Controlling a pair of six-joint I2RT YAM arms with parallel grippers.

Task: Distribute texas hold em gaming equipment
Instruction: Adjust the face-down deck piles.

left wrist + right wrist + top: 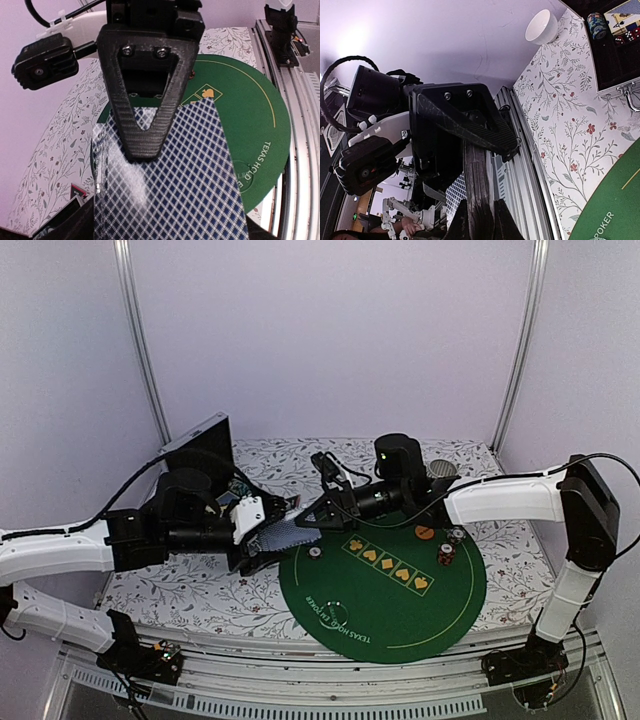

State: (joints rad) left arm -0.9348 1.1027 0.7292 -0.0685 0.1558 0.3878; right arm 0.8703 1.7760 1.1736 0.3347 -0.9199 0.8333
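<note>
Playing cards [286,537] centre-frame, part-covered by left gripper [260,549], hold indeterminate, right gripper [308,520] clamped on them, bare mat [400,615] lower right.

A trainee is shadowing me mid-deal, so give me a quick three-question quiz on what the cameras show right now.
1. True or false: the right gripper is shut on a blue-and-white lattice-backed playing card.
2. The flat orange disc lies: A) on the round green felt mat; B) inside the aluminium case; C) in the ribbed grey cup.
3. How many yellow-outlined suit boxes are printed in a row on the mat?
Key: 1 true; 2 A; 3 five.
</note>
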